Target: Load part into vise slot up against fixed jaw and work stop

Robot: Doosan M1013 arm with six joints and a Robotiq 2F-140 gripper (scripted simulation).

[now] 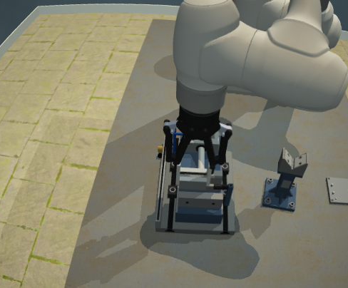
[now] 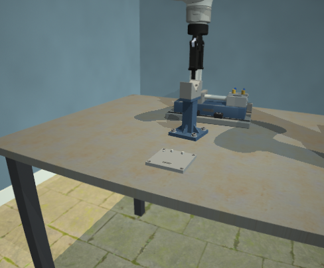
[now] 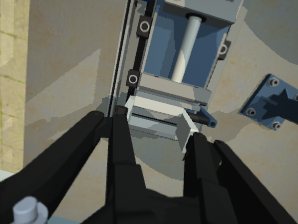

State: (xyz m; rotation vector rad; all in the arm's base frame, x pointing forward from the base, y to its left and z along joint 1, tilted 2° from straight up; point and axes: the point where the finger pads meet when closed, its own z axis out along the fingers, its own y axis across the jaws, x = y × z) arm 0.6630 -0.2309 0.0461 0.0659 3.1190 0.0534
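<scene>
My gripper [image 1: 196, 167] hangs straight down over the vise [image 1: 196, 194] and is shut on the part [image 3: 157, 117], a pale grey block held lengthwise between its two ends. In the wrist view the part lies level, with a dark slot line along its upper face. It sits just in front of the moving jaw [image 3: 170, 90] on the cylinder rod [image 3: 187, 47]. The black work stop rod [image 3: 205, 118] is beside the part's right end. In the exterior view the gripper [image 2: 196, 71] holds the part a little above the vise [image 2: 216, 107], and the V-block partly hides it.
The V-block [image 1: 292, 164] stands on its blue base to the right of the vise. The infeed plate [image 1: 341, 190] lies bare further right, and also shows in the exterior view [image 2: 170, 160]. Black guide rods run along both sides of the vise.
</scene>
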